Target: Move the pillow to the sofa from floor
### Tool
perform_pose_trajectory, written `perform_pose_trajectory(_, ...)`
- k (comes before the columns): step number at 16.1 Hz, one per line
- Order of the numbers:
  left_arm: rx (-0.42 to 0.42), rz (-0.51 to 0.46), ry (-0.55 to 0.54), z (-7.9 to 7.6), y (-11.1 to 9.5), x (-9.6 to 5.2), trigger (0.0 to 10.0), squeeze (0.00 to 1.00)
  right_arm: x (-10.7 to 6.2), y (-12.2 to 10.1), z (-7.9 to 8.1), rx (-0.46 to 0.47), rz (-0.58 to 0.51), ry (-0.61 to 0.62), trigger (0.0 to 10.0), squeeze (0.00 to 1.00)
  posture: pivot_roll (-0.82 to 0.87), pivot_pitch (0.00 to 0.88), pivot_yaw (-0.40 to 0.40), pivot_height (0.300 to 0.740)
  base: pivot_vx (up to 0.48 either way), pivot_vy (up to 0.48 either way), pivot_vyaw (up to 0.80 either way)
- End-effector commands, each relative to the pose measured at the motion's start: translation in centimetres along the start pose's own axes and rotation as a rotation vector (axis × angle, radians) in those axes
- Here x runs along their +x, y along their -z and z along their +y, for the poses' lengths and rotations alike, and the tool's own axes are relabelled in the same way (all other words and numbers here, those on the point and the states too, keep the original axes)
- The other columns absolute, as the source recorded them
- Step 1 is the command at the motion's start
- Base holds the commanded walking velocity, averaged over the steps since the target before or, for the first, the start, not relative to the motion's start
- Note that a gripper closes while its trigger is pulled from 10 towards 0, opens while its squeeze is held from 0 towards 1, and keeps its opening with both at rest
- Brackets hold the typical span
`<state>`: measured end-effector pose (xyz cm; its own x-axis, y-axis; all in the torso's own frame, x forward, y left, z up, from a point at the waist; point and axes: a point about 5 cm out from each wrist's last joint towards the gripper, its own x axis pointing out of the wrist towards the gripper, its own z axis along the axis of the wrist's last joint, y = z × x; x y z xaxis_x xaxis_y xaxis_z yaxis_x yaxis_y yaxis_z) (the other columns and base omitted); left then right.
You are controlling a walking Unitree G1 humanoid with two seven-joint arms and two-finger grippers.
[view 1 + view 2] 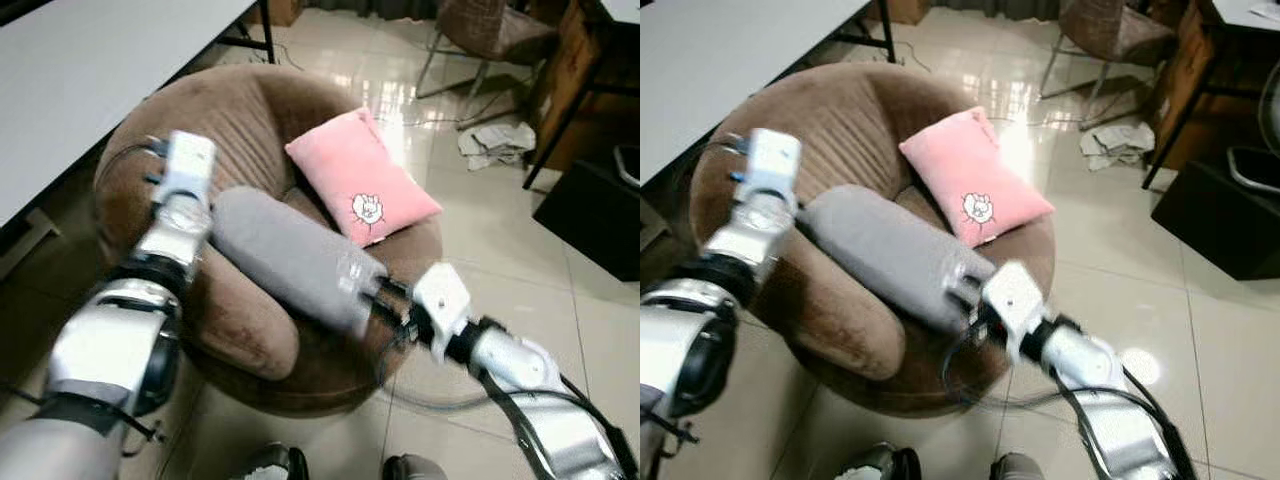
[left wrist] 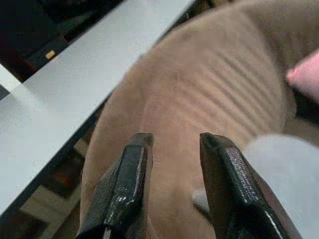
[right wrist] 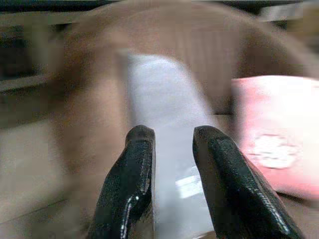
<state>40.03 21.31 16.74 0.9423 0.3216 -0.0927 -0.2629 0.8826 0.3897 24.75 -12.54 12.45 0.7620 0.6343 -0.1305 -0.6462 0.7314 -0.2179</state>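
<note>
Left eye view pretty much says the job is nearly wrapped: the grey pillow (image 1: 285,255), a long bolster-shaped thing, is lying across the seat of the round brown sofa (image 1: 225,115), running from about 10 o'clock down toward 4 o'clock over the front rim, so it's on the furniture and not on the floor. A pink pillow (image 1: 360,175) with a little white cartoon patch sits just beside it at roughly 1 o'clock, propped against the back. The left gripper (image 2: 172,189) is at the bolster's upper end, and in the left wrist view its two black fingers are spread with brown upholstery showing through the gap and the grey fabric off to one side, so it doesn't look like it's pinching anything. The right gripper (image 3: 172,174) is down at the lower end near the sofa's front edge; the right wrist view is blurry, but its fingers also stand apart, pointing along the grey pillow with nothing pinched between them. So the placing looks done, judging by how things lie. What's left is probably just backing both arms away, and maybe a nudge, since the lower end hangs close to the rim and could roll off. A white table (image 1: 90,70) sits at 10 o'clock and some chairs (image 1: 490,30) way out at 1 o'clock.
</note>
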Motion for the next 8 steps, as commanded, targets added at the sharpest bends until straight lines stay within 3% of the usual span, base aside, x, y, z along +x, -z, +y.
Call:
perform_pose_trajectory(1,-0.086,-0.076,0.028,0.3,-1.6,0.2,10.0,0.49,-0.1,-0.2,-0.9,-0.022,-0.010,0.101,10.0,0.00,-0.07,0.102,0.064,0.740,0.000,0.000,0.00)
perform_pose_trajectory(2,-0.199,-0.144,0.077,0.5,-2.1,0.0,10.0,0.00,0.1,-0.6,-1.0,-0.014,-0.034,0.152,10.0,0.00,-0.08,0.087,0.057,0.740,0.000,0.000,0.00)
perform_pose_trajectory(3,-0.330,-0.228,0.183,0.1,-2.6,-0.4,10.0,0.00,0.1,-1.1,-1.0,0.038,-0.063,0.220,10.0,0.00,-0.07,0.072,0.052,0.740,0.000,0.000,0.00)
perform_pose_trajectory(4,-0.496,-0.319,0.331,-0.2,-3.2,-1.7,10.0,0.00,0.1,-1.8,-0.5,0.096,-0.101,0.262,10.0,0.00,-0.07,0.064,0.041,0.740,0.000,0.000,0.80)
perform_pose_trajectory(5,-0.546,-0.404,0.426,0.1,-3.3,-3.6,10.0,0.00,0.1,-2.4,0.1,0.124,-0.129,0.279,10.0,0.00,-0.07,0.065,0.027,0.740,0.000,0.000,0.80)
perform_pose_trajectory(8,-0.478,-0.466,0.421,0.9,-1.3,-7.0,10.0,0.00,-0.3,-2.6,0.3,0.200,-0.159,0.351,10.0,0.00,-0.06,0.045,0.003,0.740,0.000,0.000,0.80)
